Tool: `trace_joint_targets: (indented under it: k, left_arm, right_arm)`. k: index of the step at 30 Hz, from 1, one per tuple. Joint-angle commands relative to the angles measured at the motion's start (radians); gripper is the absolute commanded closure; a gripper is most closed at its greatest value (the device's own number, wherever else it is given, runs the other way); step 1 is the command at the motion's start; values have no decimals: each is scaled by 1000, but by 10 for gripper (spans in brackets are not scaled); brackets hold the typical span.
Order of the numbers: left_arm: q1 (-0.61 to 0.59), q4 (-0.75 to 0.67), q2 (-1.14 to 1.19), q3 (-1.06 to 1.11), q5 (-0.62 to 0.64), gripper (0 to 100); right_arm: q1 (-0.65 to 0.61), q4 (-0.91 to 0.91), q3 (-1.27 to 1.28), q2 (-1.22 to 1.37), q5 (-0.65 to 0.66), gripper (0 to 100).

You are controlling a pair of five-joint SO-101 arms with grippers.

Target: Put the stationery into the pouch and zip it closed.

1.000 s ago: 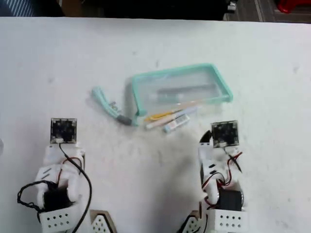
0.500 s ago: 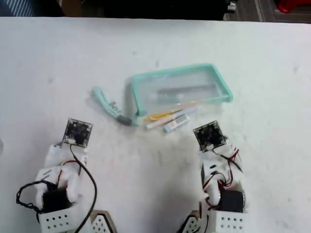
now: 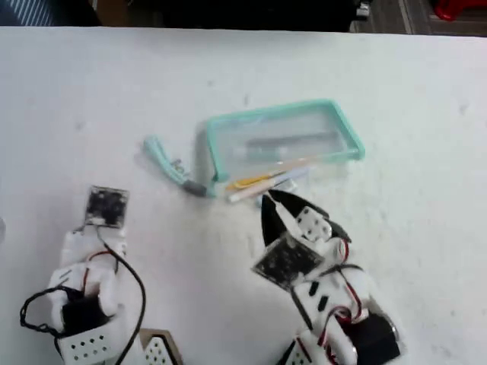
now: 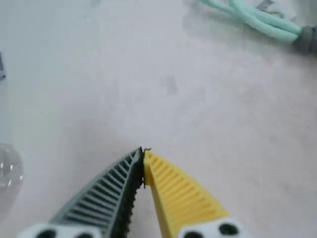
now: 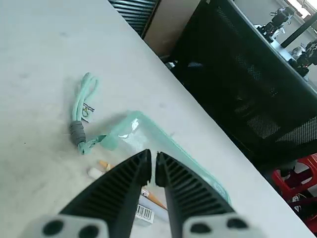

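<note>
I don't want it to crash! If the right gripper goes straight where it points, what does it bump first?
Probably the pens poking out of the pouch, just ahead of the right gripper; its height is unclear.

Bare table (image 3: 418, 114) runs wide on the far side & right flank of the pouch (image 3: 281, 137), so there's plenty of room to come in there. Near side is tighter: pens (image 3: 262, 182) lie along the pouch's near edge, the right gripper (image 3: 268, 199) sits w/ its tips just beside them, & the strap (image 3: 169, 163) trails off the pouch's corner toward the left arm's side. Btw strap & left gripper (image 4: 143, 151) there's an open stretch of table
</note>
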Motion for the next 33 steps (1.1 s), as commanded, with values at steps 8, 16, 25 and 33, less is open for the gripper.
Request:
trace_joint_targets:
  k: [8, 16, 25, 33]
  left_arm:
    - [-139, -117, -10, -49, 164, 976]
    - [-117, -121, -10, -29, 163, 976]
    - [-117, -123, -10, -29, 163, 976]
    - [-117, -123, -10, -29, 163, 976]
  right_arm:
    - [-242, 62, -549, 898, 14, 981]
    - [-334, 176, -1000, 1480, 14, 980]
    - [-305, 203, -1338, 1952, 15, 868]
    - [-260, 381, -1587, 2209, 12, 866]
